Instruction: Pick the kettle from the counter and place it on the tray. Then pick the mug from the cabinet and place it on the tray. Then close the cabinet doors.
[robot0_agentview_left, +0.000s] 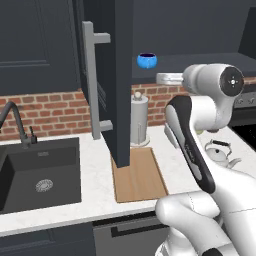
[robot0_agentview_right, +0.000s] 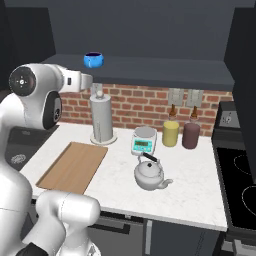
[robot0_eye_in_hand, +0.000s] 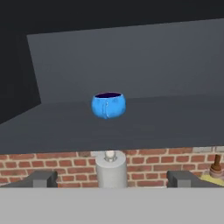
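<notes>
Blue and small, the mug (robot0_eye_in_hand: 108, 105) is seen standing upright on the shelf (robot0_eye_in_hand: 131, 122) of the open dark cabinet (robot0_agentview_right: 150, 30), straight ahead of the pincer (robot0_eye_in_hand: 111, 179) in the hand view. The pincer's two dark fingertips (robot0_eye_in_hand: 41, 178) are held wide apart with nothing between them, well short of the mug. Below the shelf, the top of a grey paper-towel cylinder (robot0_agentview_right: 102, 120) is visible against the red brick wall (robot0_agentview_right: 145, 105). On the white marble desk (robot0_agentview_right: 190, 180), the silver kettle (robot0_agentview_right: 149, 174) sits upright near the front edge, its spout turned to the right, apart from the wooden tray (robot0_agentview_right: 72, 167), which lies bare to its left. A small scale (robot0_agentview_right: 144, 141) stands just behind the kettle, and a yellow canister (robot0_agentview_right: 170, 133) and a maroon canister (robot0_agentview_right: 191, 135) are set side by side further right. One cabinet door (robot0_agentview_left: 117, 80) is swung open above the tray in the left base view, its grey bar handle (robot0_agentview_left: 90, 80) facing left. A dark sink (robot0_agentview_left: 40, 175) is set into the desk at far left.
</notes>
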